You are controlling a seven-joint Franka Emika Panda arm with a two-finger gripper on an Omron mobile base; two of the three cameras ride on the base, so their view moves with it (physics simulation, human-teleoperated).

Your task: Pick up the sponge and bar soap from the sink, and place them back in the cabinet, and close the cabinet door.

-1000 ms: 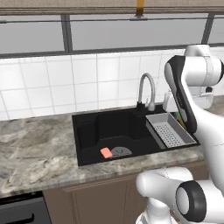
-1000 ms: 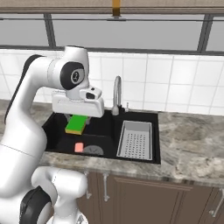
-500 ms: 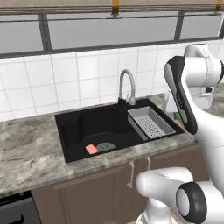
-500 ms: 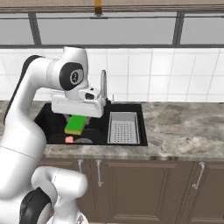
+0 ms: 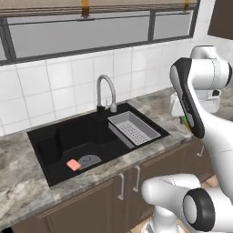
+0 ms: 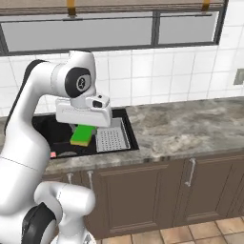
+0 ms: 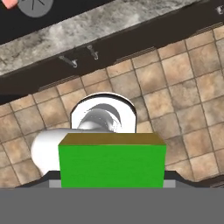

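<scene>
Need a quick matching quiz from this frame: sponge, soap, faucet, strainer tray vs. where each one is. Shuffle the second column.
Things:
1. sponge
2. soap
3. faucet
4. strainer tray

Places:
A. on the sink floor beside the drain
B. held in the claw, lifted clear of the basin
C. in the sink's right part
D. at the sink's back edge, by the tiled wall

Pairs: 1-B, 2-A, 3-D, 4-C
</scene>
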